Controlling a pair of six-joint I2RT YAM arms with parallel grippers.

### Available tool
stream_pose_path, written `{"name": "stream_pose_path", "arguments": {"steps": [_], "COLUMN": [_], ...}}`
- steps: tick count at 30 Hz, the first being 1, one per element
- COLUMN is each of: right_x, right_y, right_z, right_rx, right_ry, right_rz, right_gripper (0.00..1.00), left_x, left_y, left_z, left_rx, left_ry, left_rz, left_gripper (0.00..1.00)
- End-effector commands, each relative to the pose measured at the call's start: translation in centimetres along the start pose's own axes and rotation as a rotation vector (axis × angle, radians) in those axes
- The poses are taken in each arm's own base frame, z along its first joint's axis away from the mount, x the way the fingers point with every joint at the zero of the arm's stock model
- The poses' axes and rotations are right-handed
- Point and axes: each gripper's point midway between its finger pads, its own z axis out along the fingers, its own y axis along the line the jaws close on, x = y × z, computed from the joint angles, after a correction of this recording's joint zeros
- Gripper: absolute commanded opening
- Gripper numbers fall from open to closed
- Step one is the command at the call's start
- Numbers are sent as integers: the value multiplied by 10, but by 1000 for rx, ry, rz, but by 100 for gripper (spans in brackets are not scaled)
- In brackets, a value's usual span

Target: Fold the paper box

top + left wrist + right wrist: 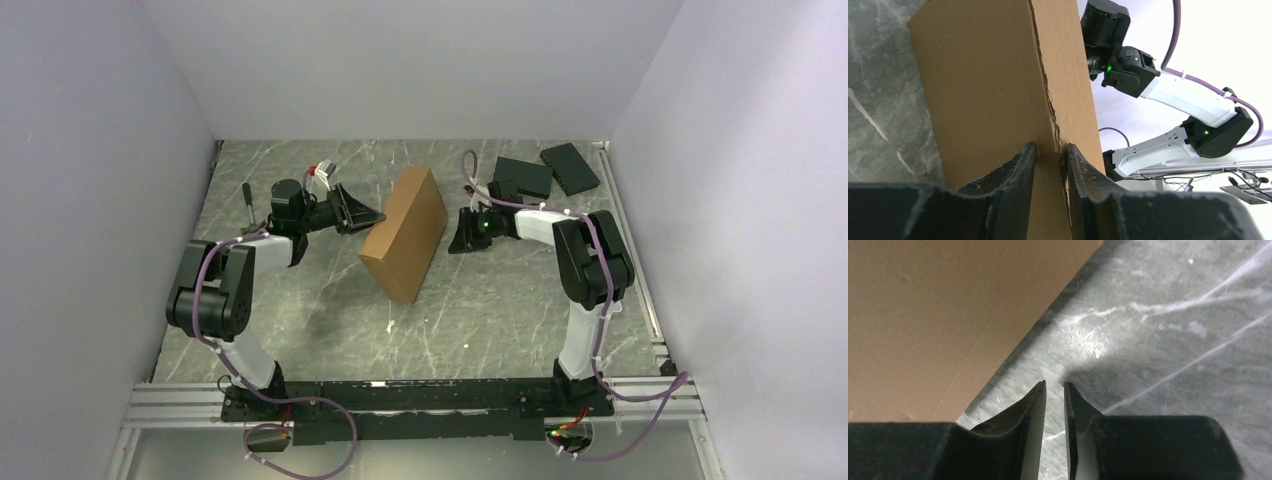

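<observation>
1. The paper box [405, 232] stands on one long edge on the desk [300, 300], closed into a shallow brown slab, and sits between the two tools with one broad face turned toward each
2. The left tool [372, 215] points at the box side-on, and its tip meets the face nearest it
3. In the left wrist view the box [988, 85] fills the space directly ahead of the left tool [1051, 146]; a ragged seam between two cardboard panels runs down into the gap, close to one finger [1080, 170]
4. Cardboard shows in the narrow gap between those fingers, but I cannot tell whether they are clenched on an edge or only pressed against the face
5. The right tool [455, 233] is just beside the box's other face, with its tip near the cardboard
6. In the right wrist view the right tool [1054, 383] is released: its fingers are nearly together, only a slit of desk [1173, 340] shows between them, and it grasps nothing
7. There the box [938, 315] lies ahead of the tips and off to one side, apart from them
8. Beyond the right tool, two black flat slabs [525, 177] [570, 167] lie on the desk
</observation>
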Motion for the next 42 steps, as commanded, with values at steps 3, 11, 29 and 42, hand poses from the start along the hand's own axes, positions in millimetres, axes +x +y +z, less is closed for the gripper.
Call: {"name": "stream_pose_path", "arguments": {"steps": [3, 11, 29, 42], "right_x": [-19, -25, -46, -49], "right_y": [2, 5, 9, 10], "right_z": [10, 17, 29, 27], "right_rx": [-20, -56, -103, -94], "right_ry": [-14, -11, -45, -42], "right_rz": [9, 37, 63, 34], "right_gripper": [24, 24, 24, 25], "left_x": [37, 40, 36, 54], "left_y": [67, 70, 95, 125], "left_z": [-8, -6, -27, -21], "left_rx": [-252, -235, -408, -386], "left_ry": [62, 69, 40, 92], "left_rz": [-123, -142, -171, -238], "left_gripper": [31, 33, 35, 36]}}
